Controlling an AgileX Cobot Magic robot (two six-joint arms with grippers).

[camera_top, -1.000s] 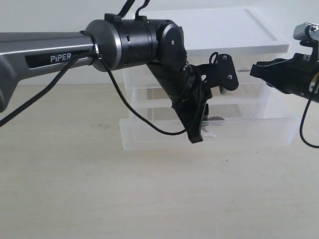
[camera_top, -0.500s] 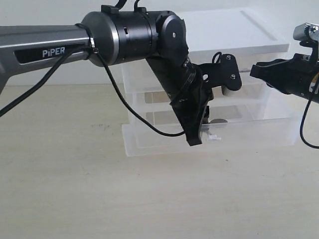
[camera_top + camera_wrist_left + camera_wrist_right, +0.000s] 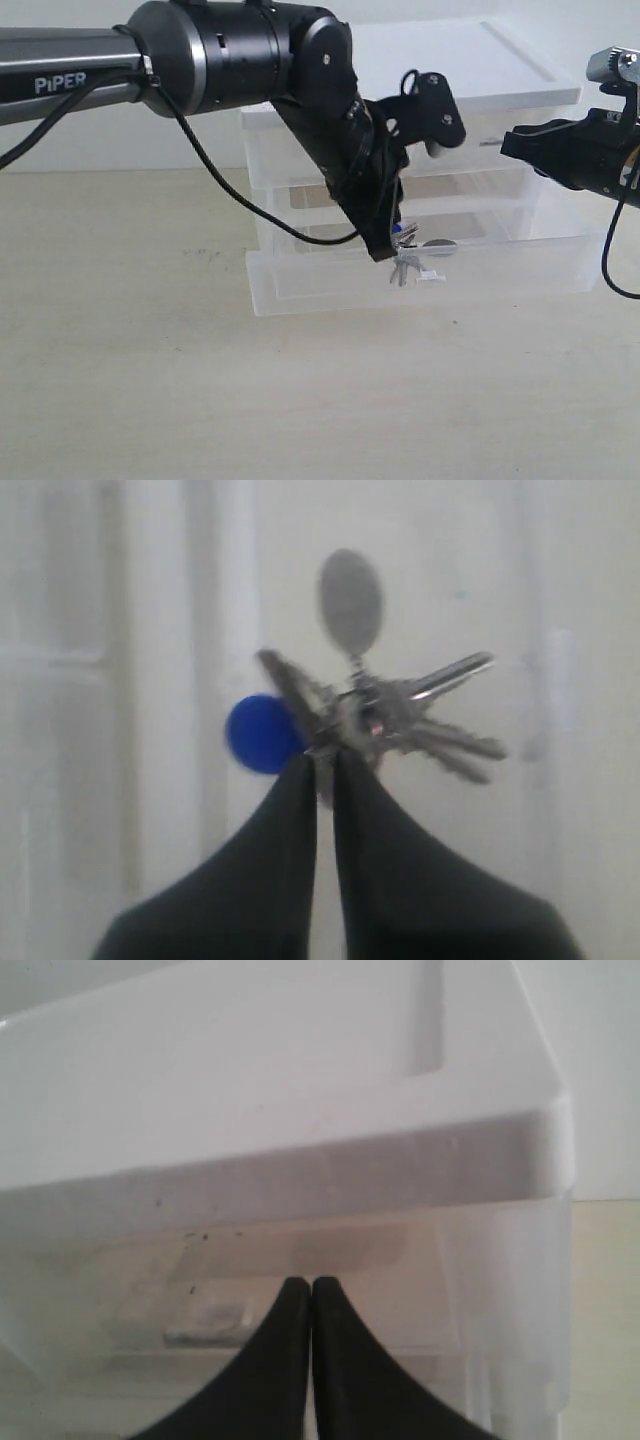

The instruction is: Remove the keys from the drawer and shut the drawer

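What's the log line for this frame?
phase: extract keys | left gripper: fingers shut on keys | drawer: open | right gripper: shut, empty

Shiny silver metal keys [image 3: 400, 715], translucent clear plastic drawer [image 3: 320, 285], matt pale tabletop [image 3: 300, 400]

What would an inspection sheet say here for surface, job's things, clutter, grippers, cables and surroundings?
Surface: pale table, faint specks.
Keys: pinched by left gripper, dangling at the drawer; blue tag showing.
Drawer: bottom one, pulled out.
Clutter: nothing seen.
Left gripper: shut on keys.
Right gripper: shut, holding nothing, by the top of the unit.
Cables: black cable loops off the left arm in front of the unit; second cable hangs by the right gripper.
Surroundings: white wall.
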